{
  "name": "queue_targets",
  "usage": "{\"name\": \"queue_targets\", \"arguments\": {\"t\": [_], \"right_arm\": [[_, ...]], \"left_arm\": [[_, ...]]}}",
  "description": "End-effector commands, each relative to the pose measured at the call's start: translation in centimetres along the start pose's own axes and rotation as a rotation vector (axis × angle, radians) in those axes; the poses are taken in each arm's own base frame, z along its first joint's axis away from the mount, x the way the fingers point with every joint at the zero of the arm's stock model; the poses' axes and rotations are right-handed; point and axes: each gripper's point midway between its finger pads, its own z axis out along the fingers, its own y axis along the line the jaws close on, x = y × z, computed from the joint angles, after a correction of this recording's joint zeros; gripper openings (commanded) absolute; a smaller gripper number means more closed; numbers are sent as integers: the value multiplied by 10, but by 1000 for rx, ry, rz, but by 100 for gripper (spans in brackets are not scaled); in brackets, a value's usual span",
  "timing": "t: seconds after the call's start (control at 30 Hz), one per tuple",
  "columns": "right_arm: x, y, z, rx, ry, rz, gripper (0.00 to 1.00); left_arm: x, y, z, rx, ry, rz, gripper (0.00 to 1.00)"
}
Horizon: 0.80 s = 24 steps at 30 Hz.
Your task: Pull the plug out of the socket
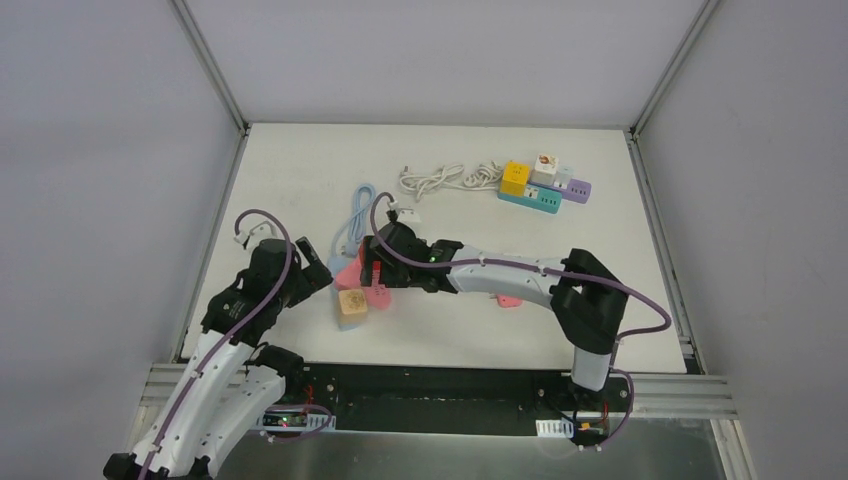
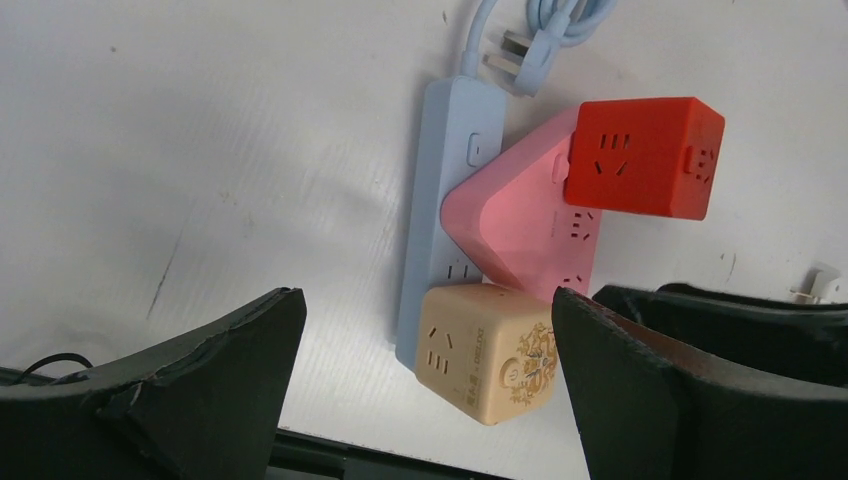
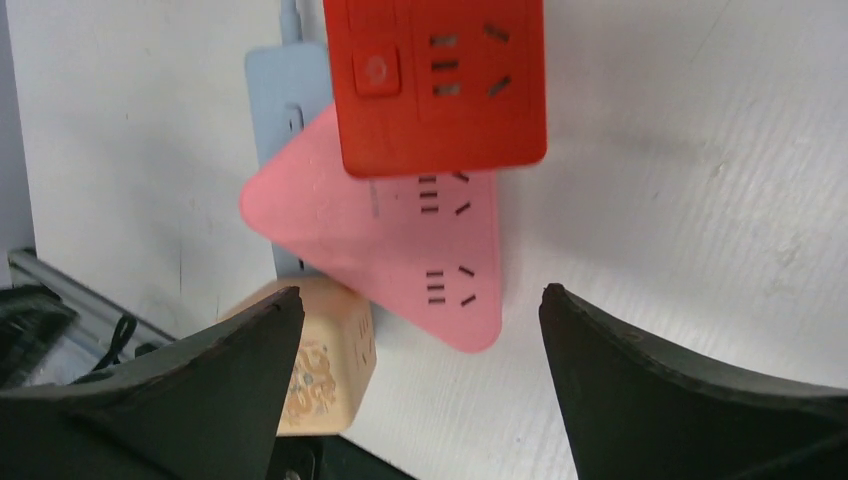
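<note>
Currently, blue power strip (image 2: pixel 440 190) lying on table (image 2: pixel 200 130), left of centre, near arm bases. Pink triangular adapter (image 3: pixel 400 240) sitting plugged across strip, red cube (image 3: pixel 440 80) riding on adapter, beige cube (image 2: pixel 487 350) occupying strip's near end. Plugs looking seated, so pull probably needing strip braced. Right arm reaching left, right fingers (image 3: pixel 640 360) spreading wide above pink adapter, gripping nothing. Left arm bending inward, left fingers (image 2: pixel 230 350) gaping wide left of beige cube, holding nothing.

My left gripper (image 2: pixel 425 298) and my right gripper (image 3: pixel 420 292) both hung wide open, close together toward the table's (image 1: pixel 300 170) near left corner.
</note>
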Motion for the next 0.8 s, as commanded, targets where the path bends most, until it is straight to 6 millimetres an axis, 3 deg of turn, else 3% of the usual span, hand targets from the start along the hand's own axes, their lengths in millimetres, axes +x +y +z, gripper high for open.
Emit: {"name": "queue_targets", "arguments": {"t": [0.0,0.07,0.17,0.43,0.53,0.7,0.77], "right_arm": [[-51,-6,6,81,-115,0,92],[-62,-13,16,80,-86,0,93],[-71,-5,27,3,-47,-48,93],[-69,3,42,-62,24,-124,87],[-66,3,45,-81,50,-117,78],[-61,-5,43,-58,64,-98,52],[-60,-13,39,-28,57,-90,47]], "left_arm": [[11,-15,14,42,78,-14,98],[16,-23,17,62,130,-7,98],[20,-30,24,67,189,1,98],[35,-42,48,94,296,-62,96],[40,-45,57,104,326,-86,96],[52,-42,66,94,364,-103,94],[57,-40,69,85,379,-106,94]]}}
